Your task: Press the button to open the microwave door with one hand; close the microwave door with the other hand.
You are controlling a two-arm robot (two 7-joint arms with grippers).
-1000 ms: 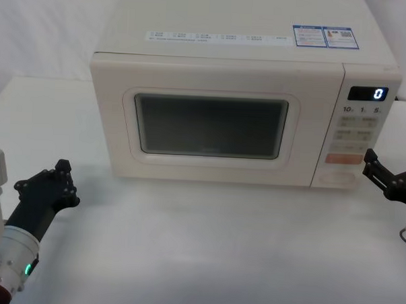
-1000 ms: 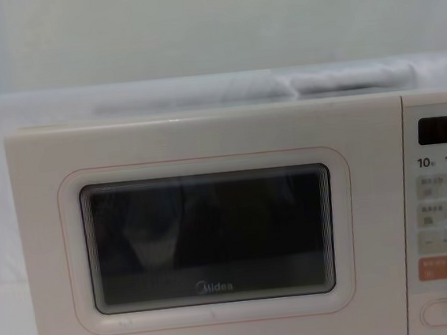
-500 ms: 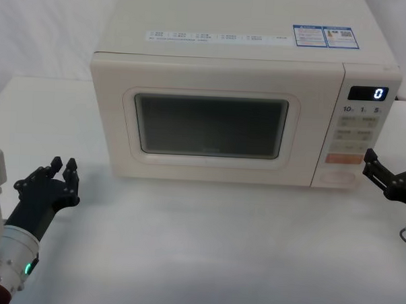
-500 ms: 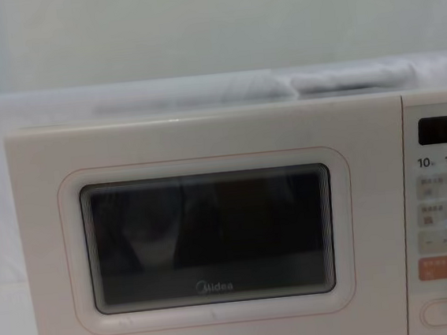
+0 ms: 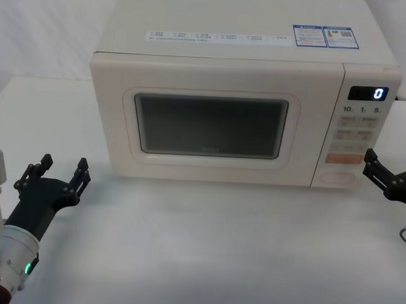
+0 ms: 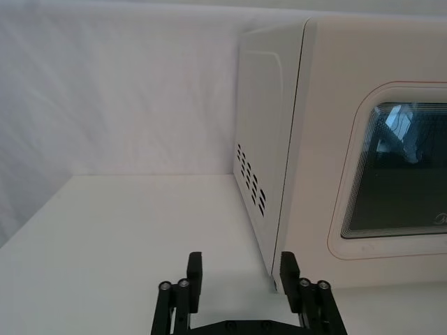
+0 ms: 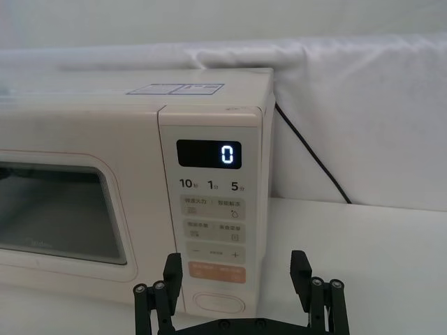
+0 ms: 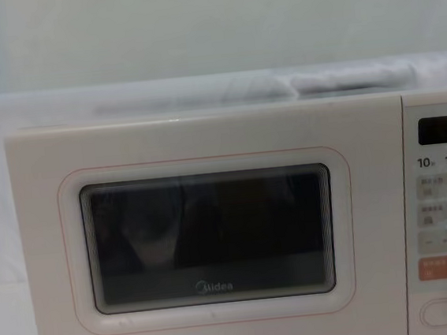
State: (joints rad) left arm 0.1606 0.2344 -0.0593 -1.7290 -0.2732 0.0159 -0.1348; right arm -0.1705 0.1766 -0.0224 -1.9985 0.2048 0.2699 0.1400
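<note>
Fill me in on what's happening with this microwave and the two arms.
Nothing is being touched yet. The microwave door is shut and the display reads 0. The right gripper hovers open just in front of the control panel, lined up with the button at its bottom, short of contact. The left gripper sits open over the table, off the microwave's left front corner, clear of the door.

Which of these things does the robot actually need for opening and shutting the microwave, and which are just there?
Needed:
- the button, bottom of the keypad
- the microwave door, shut
- right hand, open, facing the button
- left hand, open, left of the microwave

Just there:
- orange key
- display
- black cable
</note>
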